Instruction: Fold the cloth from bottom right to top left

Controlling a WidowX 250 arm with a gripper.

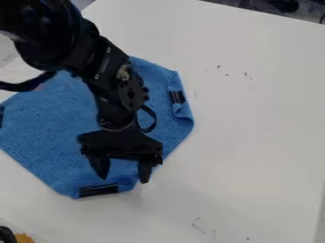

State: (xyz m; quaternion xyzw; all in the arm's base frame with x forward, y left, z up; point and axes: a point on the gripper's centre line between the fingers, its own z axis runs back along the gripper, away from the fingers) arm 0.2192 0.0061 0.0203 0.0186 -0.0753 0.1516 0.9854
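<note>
My gripper (pixel 124 176) hangs over the lower right part of the blue cloth, its two fingers spread apart and pointing down. One fingertip is above the cloth, the other near its lower right edge; whether they touch it I cannot tell. The blue cloth (pixel 47 130) lies on the white table with its edges forming a many-sided outline. Black strips show at its bottom edge, right side and far left. A small part near the right strip is folded or rumpled. The arm covers the middle and upper part of the cloth.
The white table (pixel 254 118) extends to the right of the cloth, with small dark marks on its surface. A black and orange-yellow object (pixel 24 238) is at the bottom left corner. Dark items lie beyond the table's far edge at the top right.
</note>
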